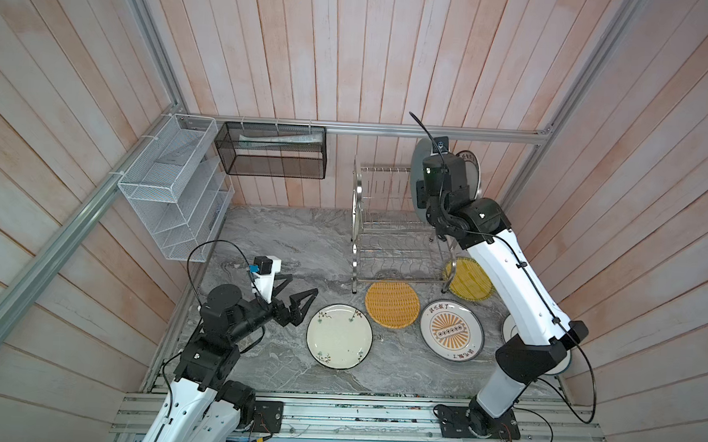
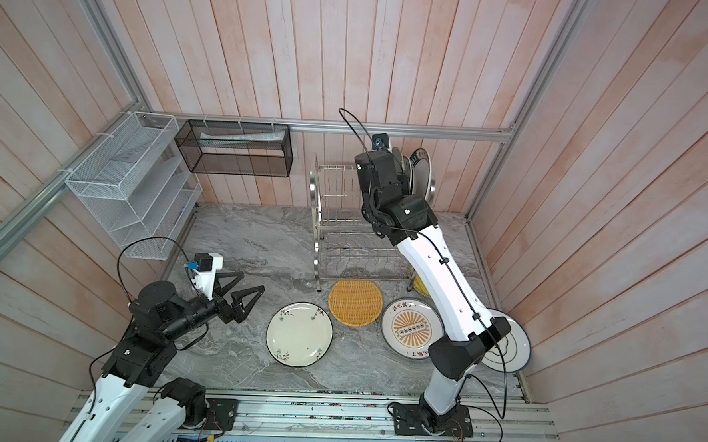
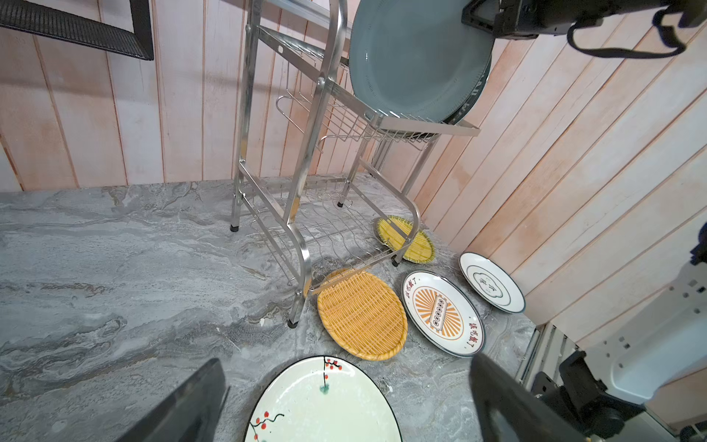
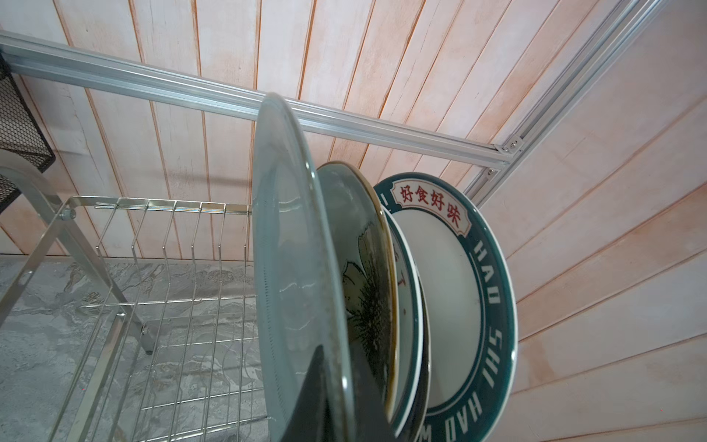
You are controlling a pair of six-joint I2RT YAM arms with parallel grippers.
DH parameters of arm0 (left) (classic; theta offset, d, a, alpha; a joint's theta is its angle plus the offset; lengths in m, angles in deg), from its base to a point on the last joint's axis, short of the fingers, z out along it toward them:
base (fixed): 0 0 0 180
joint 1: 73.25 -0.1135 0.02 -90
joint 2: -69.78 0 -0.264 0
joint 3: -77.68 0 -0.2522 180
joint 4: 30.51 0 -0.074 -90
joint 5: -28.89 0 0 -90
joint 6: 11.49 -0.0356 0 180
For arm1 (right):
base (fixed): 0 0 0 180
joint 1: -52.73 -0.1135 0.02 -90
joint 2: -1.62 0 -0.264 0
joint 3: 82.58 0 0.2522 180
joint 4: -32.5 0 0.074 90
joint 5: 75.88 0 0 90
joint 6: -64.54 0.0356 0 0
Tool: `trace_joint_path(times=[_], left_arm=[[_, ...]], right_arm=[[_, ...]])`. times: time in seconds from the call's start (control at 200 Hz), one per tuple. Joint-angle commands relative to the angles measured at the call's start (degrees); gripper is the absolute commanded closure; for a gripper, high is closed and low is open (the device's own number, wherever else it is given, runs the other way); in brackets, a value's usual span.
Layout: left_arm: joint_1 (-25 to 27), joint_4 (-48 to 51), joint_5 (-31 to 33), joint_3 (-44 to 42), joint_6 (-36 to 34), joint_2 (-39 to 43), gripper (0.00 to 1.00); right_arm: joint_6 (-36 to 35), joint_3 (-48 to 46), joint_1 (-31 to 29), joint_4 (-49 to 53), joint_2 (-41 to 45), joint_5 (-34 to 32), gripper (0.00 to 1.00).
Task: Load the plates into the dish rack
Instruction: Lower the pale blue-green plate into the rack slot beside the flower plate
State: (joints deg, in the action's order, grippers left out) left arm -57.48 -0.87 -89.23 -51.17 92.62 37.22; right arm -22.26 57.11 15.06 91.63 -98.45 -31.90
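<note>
Foreground: the left fingers (image 1: 305, 294) hang spread wide above the grey marble table (image 1: 285, 235), gripping nothing. The left wrist view frames the cream floral plate (image 3: 325, 402) flat on the table btwn the two fingertips. In both top views it lies just beyond them (image 2: 299, 334).

Farther out from those fingers, all flat on the table:
- The orange woven plate (image 1: 392, 304) sits right at the front rail of the dish rack (image 1: 385, 236).
- The sunburst plate (image 1: 451, 330) lies beside it.
- The yellow woven plate (image 3: 405, 239) lies partly under the rack's corner.
- The blue-ringed plate (image 3: 491, 283) shows whole only in the left wrist view. In a top view (image 2: 512, 349) the right arm crosses it.

Bkgd: the right fingers (image 4: 311, 402) pinch the rim of the grey-blue plate (image 4: 290, 268), one dark finger on each face. The plate stands upright w/ its lower edge at the rack's top-tier wires, as the left wrist view shows (image 3: 417, 57). Both top views hide the grip behind the wrist, so only the right wrist view shows both fingers.

That view also shows what stands just past the fingers, upright and close together: a dark floral plate (image 4: 367, 268), a white plate (image 4: 409, 306) and a teal-rimmed plate (image 4: 459, 287). From the left wrist view the grey-blue plate's face covers all but a sliver of them.
</note>
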Motion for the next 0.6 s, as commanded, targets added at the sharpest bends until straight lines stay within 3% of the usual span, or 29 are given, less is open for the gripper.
trace_joint_path(times=[0.0,0.595], left_arm=[[-0.23,0.15,-0.80,-0.64,-0.89,0.36,0.00],[-0.25,0.20,-0.88,-0.63,-0.86,0.26,0.00]], right_arm=[[3.51,0.62,-0.51,-4.06,0.05,-0.87,1.00],[0.83,5.09,-2.30,-5.00,-0.91,-3.48,1.00]])
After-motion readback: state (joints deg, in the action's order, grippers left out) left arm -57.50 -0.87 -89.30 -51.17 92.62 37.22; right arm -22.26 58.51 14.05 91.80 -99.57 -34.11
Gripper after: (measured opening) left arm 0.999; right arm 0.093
